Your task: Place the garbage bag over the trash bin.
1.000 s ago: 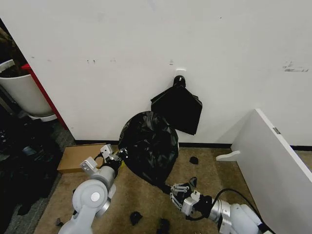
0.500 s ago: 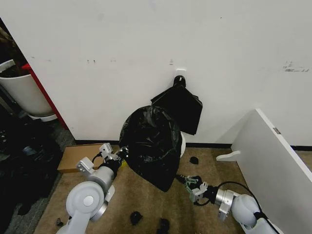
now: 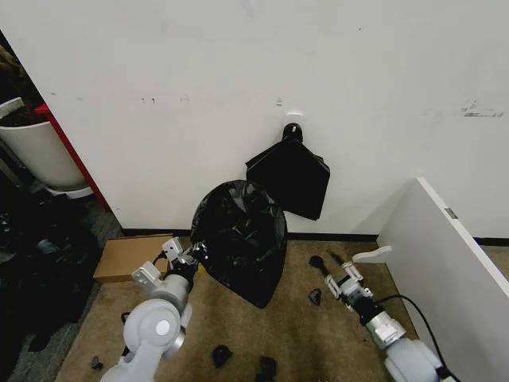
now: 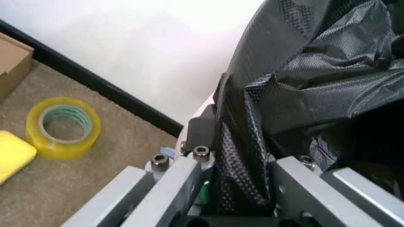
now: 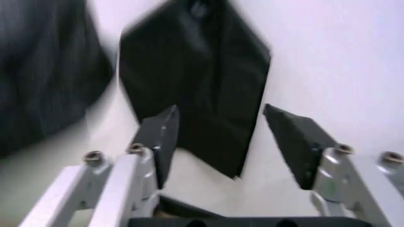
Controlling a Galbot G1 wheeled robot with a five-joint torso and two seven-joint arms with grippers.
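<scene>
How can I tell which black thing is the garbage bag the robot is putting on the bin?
Look at the white wall, then down to the floor below it. The garbage bag is the big, shiny, crinkly black one puffed up above the carpet, pinched at its edge by the left claw. The other black thing, a folded bundle, is flat and hangs higher up from a wall hook.

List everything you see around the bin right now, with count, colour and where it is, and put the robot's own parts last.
garbage bag: one, black, against the wall, draped over the bin.
trash bin: one, cream-white rim showing under the bag.
folded bundle: one, black, hanging on the wall.
cardboard box: one, brown, floor left.
tape roll: one, yellow, floor.
white board: one, leaning right.
white tub: one, far left.
left gripper: shut on the bag's edge.
right gripper: open, empty.
</scene>
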